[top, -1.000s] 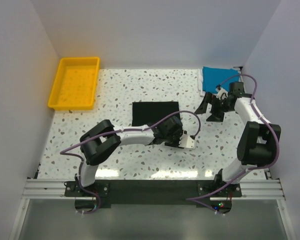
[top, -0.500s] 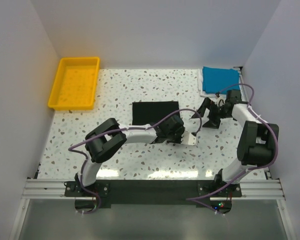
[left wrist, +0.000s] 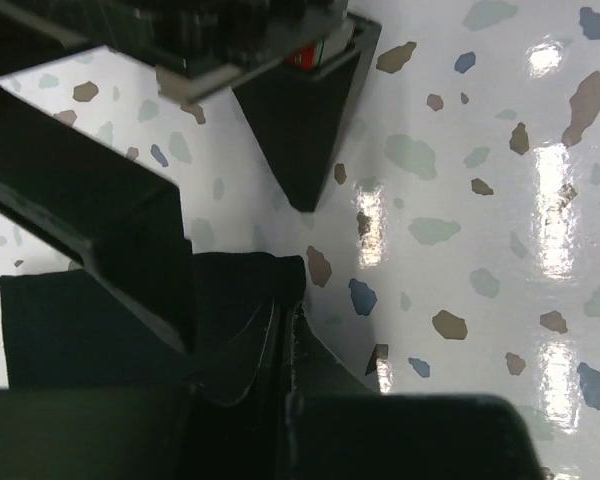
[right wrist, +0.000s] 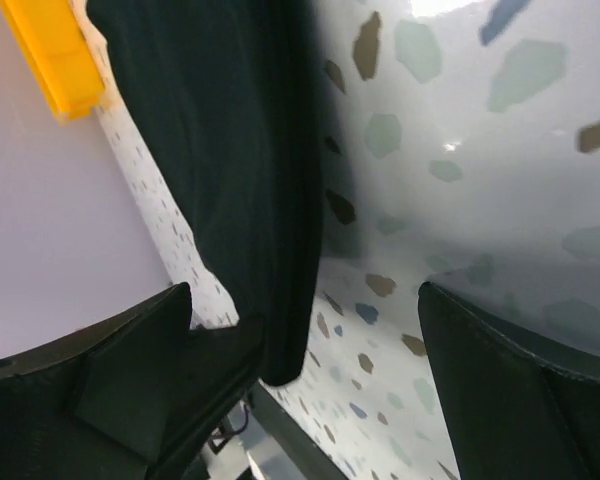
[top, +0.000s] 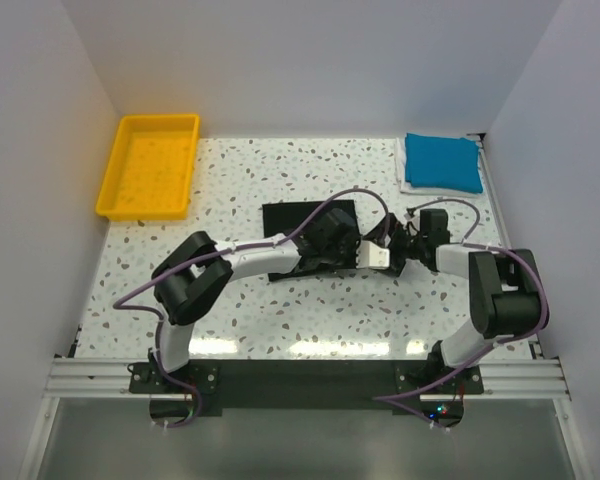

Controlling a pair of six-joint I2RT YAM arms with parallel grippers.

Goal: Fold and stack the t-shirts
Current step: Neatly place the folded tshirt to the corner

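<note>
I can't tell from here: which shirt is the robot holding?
The black t-shirt, pinched by the left gripper. The blue t-shirt lies on the white t-shirt, untouched.

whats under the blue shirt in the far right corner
A white t-shirt lies under the blue t-shirt; only a white strip shows along the blue one's left and near edges. The rest is covered, so how it is folded cannot be told.

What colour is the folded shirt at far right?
The shirt is bright blue, clearest in the top external view.
</note>
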